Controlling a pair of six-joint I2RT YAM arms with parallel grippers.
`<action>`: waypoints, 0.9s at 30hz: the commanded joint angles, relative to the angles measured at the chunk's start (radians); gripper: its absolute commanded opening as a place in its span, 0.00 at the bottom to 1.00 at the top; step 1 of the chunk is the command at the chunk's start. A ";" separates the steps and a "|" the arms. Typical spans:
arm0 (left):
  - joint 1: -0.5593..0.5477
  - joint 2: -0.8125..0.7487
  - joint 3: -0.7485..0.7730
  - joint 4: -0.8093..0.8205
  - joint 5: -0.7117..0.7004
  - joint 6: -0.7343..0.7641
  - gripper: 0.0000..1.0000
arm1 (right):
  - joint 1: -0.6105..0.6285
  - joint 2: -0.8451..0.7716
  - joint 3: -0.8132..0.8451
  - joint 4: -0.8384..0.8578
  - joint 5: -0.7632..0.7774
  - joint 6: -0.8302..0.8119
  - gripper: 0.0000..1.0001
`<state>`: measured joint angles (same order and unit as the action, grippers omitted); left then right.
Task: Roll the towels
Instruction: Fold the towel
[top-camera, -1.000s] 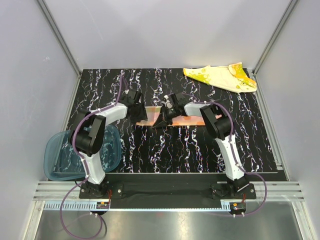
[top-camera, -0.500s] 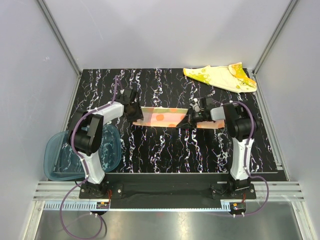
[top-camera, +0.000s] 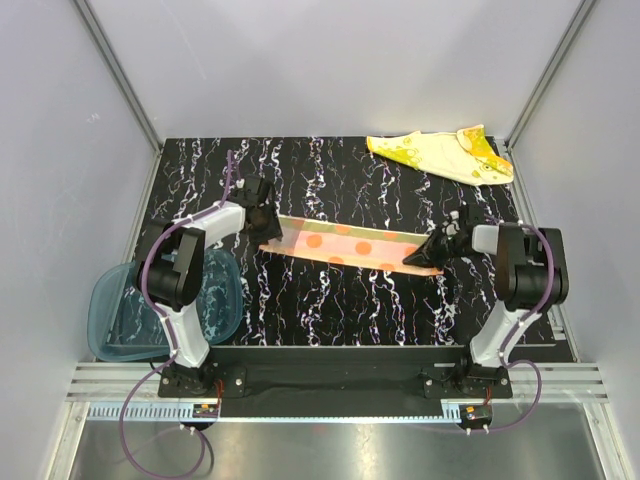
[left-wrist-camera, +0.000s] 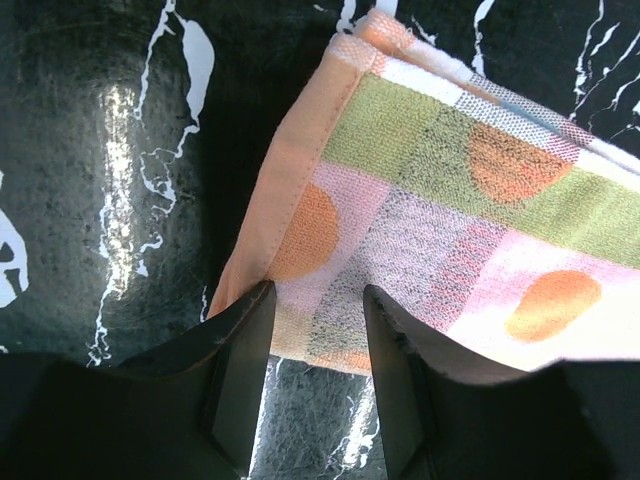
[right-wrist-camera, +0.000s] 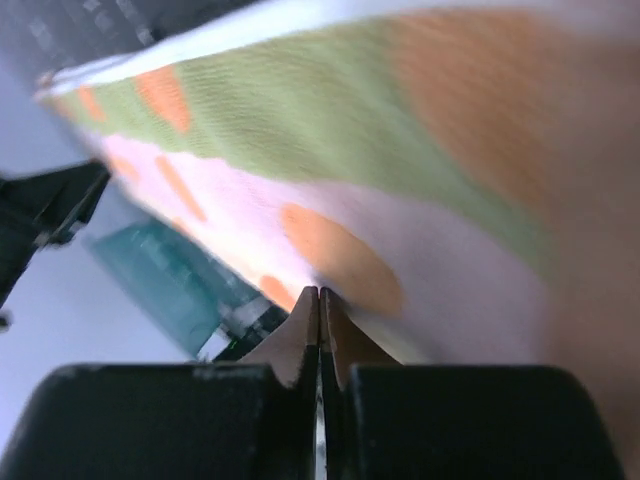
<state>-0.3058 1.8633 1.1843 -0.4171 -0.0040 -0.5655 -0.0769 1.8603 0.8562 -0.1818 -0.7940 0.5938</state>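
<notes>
1. Towels are the job here, and there are two of them. The orange-pink towel (top-camera: 345, 245) lies pulled out in a long strip across the middle of the table (top-camera: 330, 310). The yellow towel (top-camera: 440, 155) lies crumpled in the far right corner, well apart from both arms.
2. The right gripper (top-camera: 432, 250) is shut and sliding over the right end of the orange-pink towel. In its wrist view the two tips press together with cloth lying beneath them. That end seems to lie flat on the table.
3. The left gripper (left-wrist-camera: 318, 300) sits at the left end. Its fingers stand a little apart, and the towel's sewn edge lies beside the left one. The cloth does not look pinched. I cannot tell if the fingers press it down.
4. I think this towel is thin, soft and very light. It will flop and fold, and it will not break. It may slide on the shiny table.
5. A good place to hold it looks like a short end, by the sewn edge, where the cloth is thicker. Holding one end flat should help the roll start neat.
6. The blue tray (top-camera: 115, 320) sits near the left arm, apart from both towels.
</notes>
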 joint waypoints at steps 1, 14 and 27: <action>0.014 0.028 -0.002 -0.109 -0.065 0.018 0.47 | -0.015 -0.139 0.046 -0.299 0.372 -0.071 0.00; 0.011 -0.041 0.082 -0.213 -0.034 0.006 0.62 | -0.015 -0.435 0.182 -0.593 0.737 -0.045 0.55; 0.016 -0.148 0.405 -0.526 -0.122 0.228 0.88 | -0.015 -0.489 -0.002 -0.470 0.562 -0.019 0.68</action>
<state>-0.2989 1.7779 1.5887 -0.8696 -0.0673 -0.4309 -0.0898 1.3640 0.8886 -0.7017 -0.1860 0.5579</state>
